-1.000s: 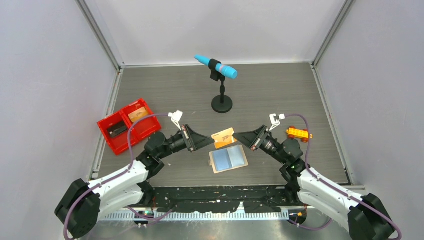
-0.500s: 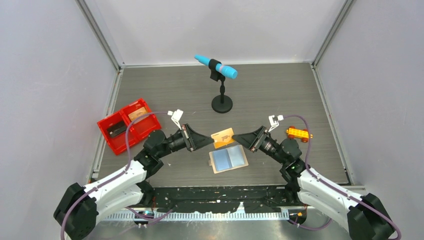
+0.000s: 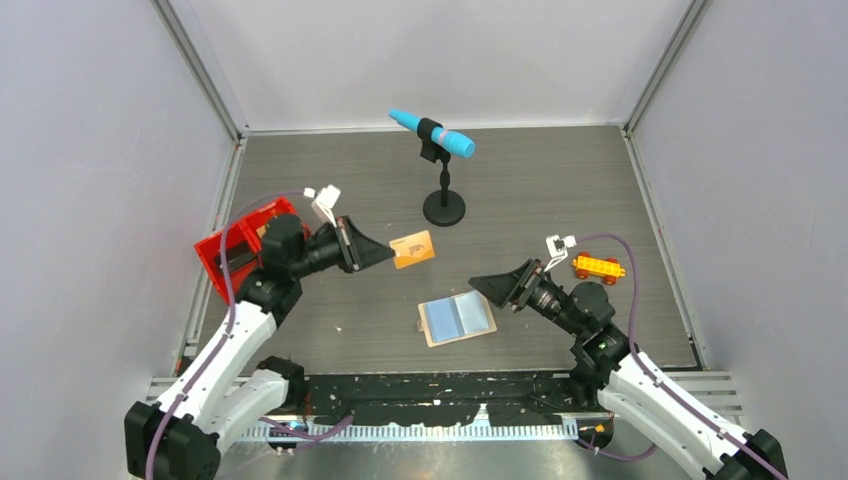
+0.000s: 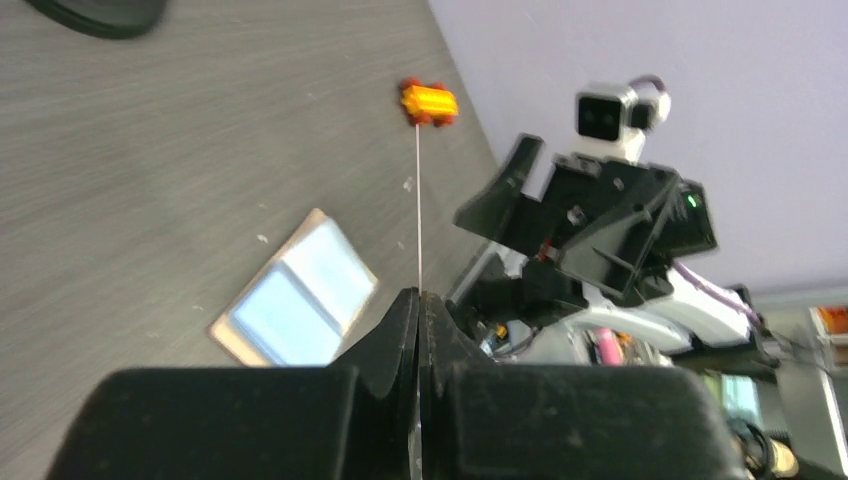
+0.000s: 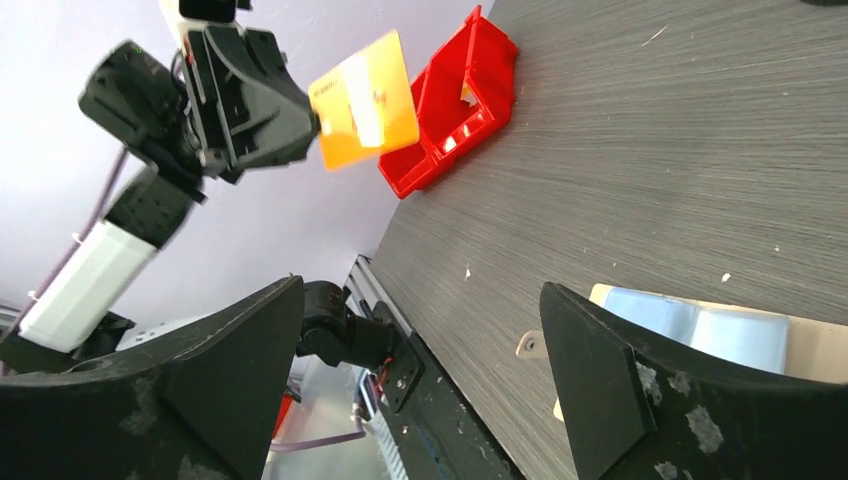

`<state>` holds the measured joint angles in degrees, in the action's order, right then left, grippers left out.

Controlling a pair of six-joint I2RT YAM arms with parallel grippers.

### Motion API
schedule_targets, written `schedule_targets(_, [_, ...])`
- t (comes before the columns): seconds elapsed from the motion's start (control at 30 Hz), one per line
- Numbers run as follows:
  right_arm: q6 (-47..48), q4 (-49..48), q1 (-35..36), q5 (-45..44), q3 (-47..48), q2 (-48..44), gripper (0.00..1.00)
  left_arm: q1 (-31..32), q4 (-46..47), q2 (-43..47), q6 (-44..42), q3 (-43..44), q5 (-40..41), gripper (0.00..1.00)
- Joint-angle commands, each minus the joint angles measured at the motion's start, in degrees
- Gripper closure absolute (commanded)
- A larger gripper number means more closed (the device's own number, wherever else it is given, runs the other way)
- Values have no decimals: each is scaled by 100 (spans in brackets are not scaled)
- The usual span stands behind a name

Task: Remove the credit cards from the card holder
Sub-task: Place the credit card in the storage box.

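From where I stand, the left arm (image 3: 245,330) reaches across the left side of the tabletop (image 3: 560,190). The left jaws are pinched tight on one short edge of a tan-orange credit card (image 3: 413,250). The card is held up off the surface, roughly level, and sticks out to the right of the fingertips. It hangs between the red tray (image 3: 212,252) and the base of the microphone stand (image 3: 444,210), apart from both. The left wrist camera sees the card edge-on, as a thin pale line (image 4: 418,200) rising from the closed tips. The right wrist camera catches its orange face (image 5: 365,100) in front of the tray (image 5: 450,110). The card holder (image 3: 456,318) lies spread open and flat near the front middle of the tabletop, well apart from the lifted card. Its shiny blue-grey sleeves (image 4: 295,300) face up, and a small tab (image 5: 530,345) pokes out on its left side. Whether anything sits inside those sleeves I cannot tell. The right arm (image 3: 640,390) comes in from the right. The right jaws are spread wide and grip nothing, well above the holder's far right corner without touching it. An orange-yellow toy car (image 3: 598,266) sits on the tabletop behind the right arm. A blue microphone (image 3: 432,133) is clipped on its stand farther back. The left arm hides most of the tray, so I cannot make out its contents.
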<state>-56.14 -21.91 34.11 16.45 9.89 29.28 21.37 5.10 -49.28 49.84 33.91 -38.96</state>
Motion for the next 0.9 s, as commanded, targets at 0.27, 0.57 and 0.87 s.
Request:
schedule_targets(0.27, [520,748,-9,162,122,-384,5,-2079,-4105,-596,-2491,2299,-408,100])
schedule_targets(0.57, [804,1516,-9,239,157,-1062,5,-3577,-4770,-1402,-2788,3186,40,100])
schedule_targets(0.87, [886,1884,-10,91,60,-1652,5,-4548,-5478,-2829,-3053,4292,538,100])
